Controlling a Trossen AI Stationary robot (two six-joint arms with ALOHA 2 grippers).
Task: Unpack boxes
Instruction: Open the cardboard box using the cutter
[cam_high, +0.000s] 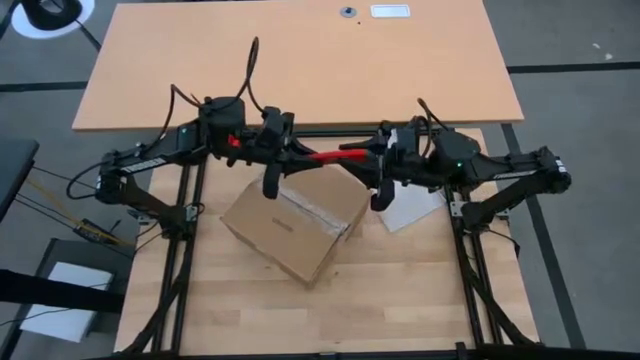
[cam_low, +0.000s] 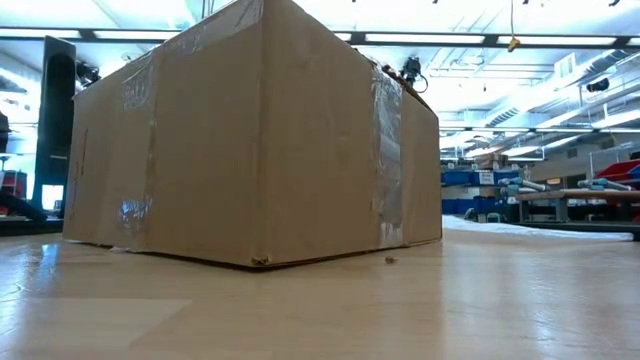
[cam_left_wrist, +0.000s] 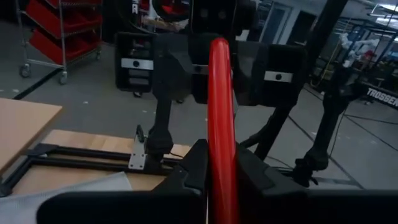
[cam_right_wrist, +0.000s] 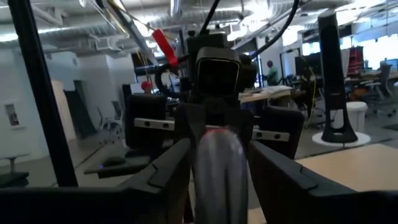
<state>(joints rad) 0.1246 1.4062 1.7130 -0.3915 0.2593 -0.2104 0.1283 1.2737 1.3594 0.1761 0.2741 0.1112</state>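
Note:
The brown cardboard box (cam_high: 295, 225) rests on its bottom on the wooden table, turned at an angle, with clear tape across its shut top; it fills the low view (cam_low: 250, 130). Above its far edge both arms meet, pointing level at each other. A long red tool (cam_high: 335, 154) spans the gap between them. My left gripper (cam_high: 300, 155) is shut on its red end (cam_left_wrist: 221, 112). My right gripper (cam_high: 372, 155) is shut on the grey end (cam_right_wrist: 217, 162). My left gripper pinches the tool's red end (cam_left_wrist: 221, 168) between its two fingers, coming level from the table's left. The tool runs straight out ahead along the fingers, lifted clear above the box. My right gripper pinches the tool's rounded grey end (cam_right_wrist: 217, 180) between its two fingers, level from the table's right, fingers along the tool. The tool hangs level in the air between both grippers.
A pale flat sheet or bag (cam_high: 410, 210) lies on the table right of the box. A second, larger tabletop (cam_high: 300, 60) stands beyond the arms. The black frame rails (cam_high: 185, 250) run along both table sides. Bare wood (cam_high: 400, 300) lies near the front.

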